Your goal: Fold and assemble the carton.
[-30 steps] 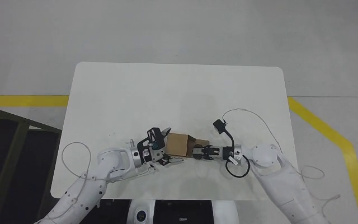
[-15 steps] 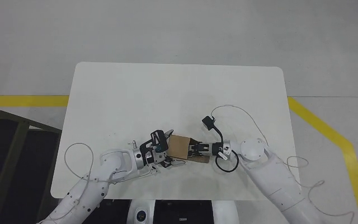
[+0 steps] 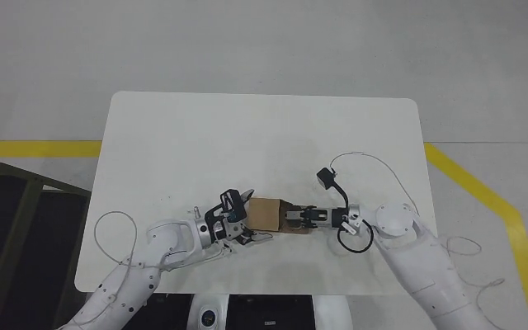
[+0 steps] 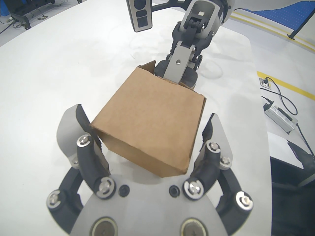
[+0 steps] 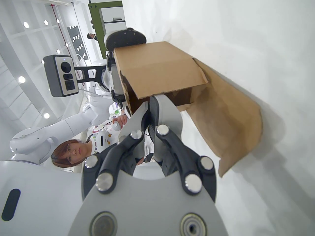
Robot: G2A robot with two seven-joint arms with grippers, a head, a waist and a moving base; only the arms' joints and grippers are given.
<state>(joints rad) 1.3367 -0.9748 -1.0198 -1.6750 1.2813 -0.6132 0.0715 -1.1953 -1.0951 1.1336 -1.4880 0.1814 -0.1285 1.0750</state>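
Note:
A small brown carton (image 3: pixel 266 214) lies on its side near the table's front edge, between the two arms. My left gripper (image 4: pixel 145 114) is open, its fingers (image 4: pixel 83 124) straddling the carton's (image 4: pixel 152 119) closed end; one pad touches a corner. My right gripper (image 5: pixel 149 101) is shut, its tips pressing the edge of the upper flap at the carton's (image 5: pixel 157 69) open end. A long flap (image 5: pixel 226 114) lies spread on the table beside it. From the left wrist, the right gripper (image 4: pixel 181 77) shows at the far end.
The white table (image 3: pixel 247 140) has free room behind and to both sides of the carton. A thin cable (image 3: pixel 363 161) loops over the table from the right arm. The front edge is close to both grippers.
The right gripper pushed in toward the carton's open end, then drew back a little. The end flap still sticks out about as far from the carton. The left gripper has hardly moved.

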